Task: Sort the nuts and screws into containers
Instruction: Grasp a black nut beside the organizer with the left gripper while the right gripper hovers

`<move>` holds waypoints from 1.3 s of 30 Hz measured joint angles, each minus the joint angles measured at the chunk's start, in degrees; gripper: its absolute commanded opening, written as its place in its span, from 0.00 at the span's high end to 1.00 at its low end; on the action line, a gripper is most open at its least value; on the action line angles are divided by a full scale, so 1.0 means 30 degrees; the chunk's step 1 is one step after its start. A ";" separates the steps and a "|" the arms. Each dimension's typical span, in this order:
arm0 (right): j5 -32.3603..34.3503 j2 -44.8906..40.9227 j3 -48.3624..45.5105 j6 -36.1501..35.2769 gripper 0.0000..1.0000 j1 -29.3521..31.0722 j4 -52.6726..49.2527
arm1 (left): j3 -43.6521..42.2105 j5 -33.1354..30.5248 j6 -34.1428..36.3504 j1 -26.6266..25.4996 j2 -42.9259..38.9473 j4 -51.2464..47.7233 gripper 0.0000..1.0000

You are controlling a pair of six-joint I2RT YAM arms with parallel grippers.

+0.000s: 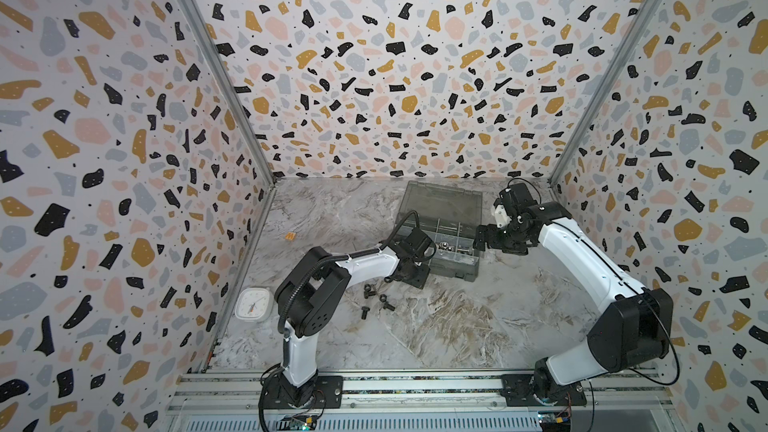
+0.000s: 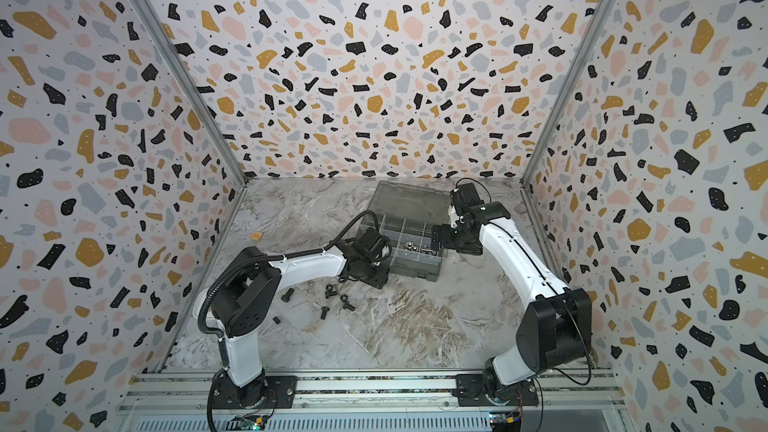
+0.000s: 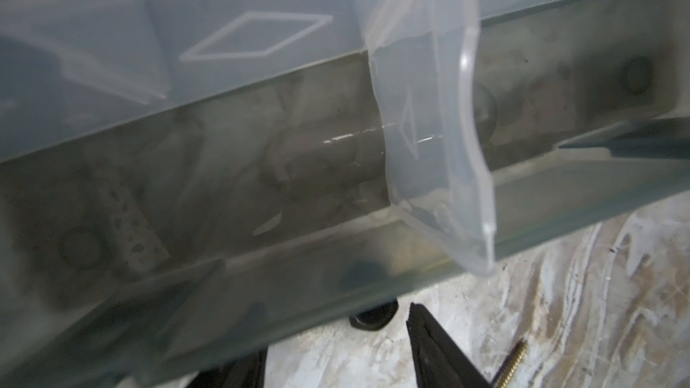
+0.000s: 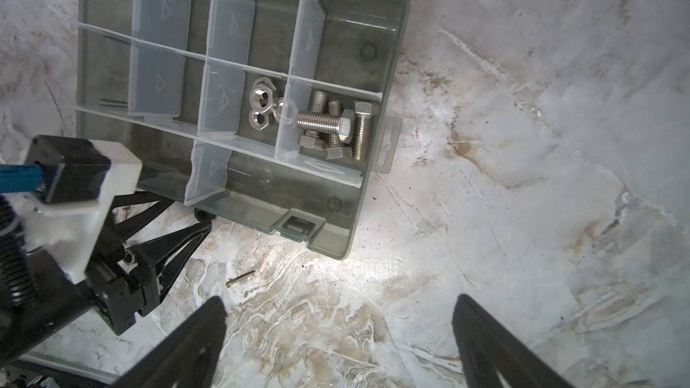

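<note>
The grey organiser box (image 1: 455,271) sits open toward the far middle of the counter (image 1: 457,326). Silver bolts (image 4: 336,126) lie in the right-end compartment of its middle row, with silver nuts (image 4: 261,104) in the one beside it. Black bolts (image 1: 376,297) lie loose on the counter, near and left of the box. The left arm's fingers (image 3: 437,348) are parted at the box's near-left corner, with a black nut (image 3: 371,318) between their tips, not pinched. The right arm's fingers (image 4: 194,341) hang spread wide and empty by the box's right side.
</note>
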 measured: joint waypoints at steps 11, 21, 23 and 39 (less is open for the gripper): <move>0.0357 -0.0401 -0.0328 -0.0102 0.05 -0.0306 -0.0357 | 0.0080 -0.0474 -0.0299 -0.0102 0.0270 0.0277 0.49; 0.0357 -0.0459 -0.0408 -0.0554 0.05 -0.0838 -0.0510 | 0.0525 -0.0750 -0.0474 -0.0138 0.0685 0.0160 0.69; 0.0342 -0.0510 -0.0532 -0.0648 0.05 -0.0911 -0.0495 | 0.0546 -0.0794 -0.0488 -0.0189 0.0692 0.0131 0.73; -0.0146 -0.0867 -0.1071 -0.0882 0.05 -0.1086 -0.0335 | 0.0568 -0.0801 -0.0466 -0.0328 -0.0146 -0.1348 0.79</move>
